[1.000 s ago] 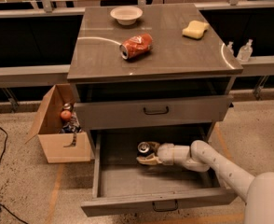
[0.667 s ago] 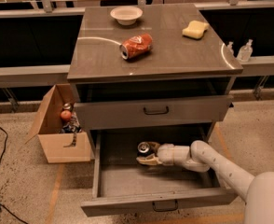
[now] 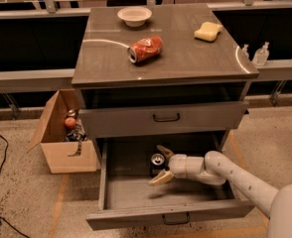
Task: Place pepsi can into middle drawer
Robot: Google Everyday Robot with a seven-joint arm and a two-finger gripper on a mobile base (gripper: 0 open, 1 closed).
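The claw point(image 3: 155, 165) has spread open, flanking pepsi can point(image 3: 157, 160) inside middle drawer point(image 3: 131, 193).

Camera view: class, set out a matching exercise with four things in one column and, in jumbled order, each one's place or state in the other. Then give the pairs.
1. pepsi can
2. orange-red can
3. white bowl
4. hand

A. lying on its side on the cabinet top
B. reaching into the drawer, open, one finger on each side of the pepsi can
C. standing upright in the open middle drawer
D. near the cabinet top's back edge

Pairs: 1-C, 2-A, 3-D, 4-B
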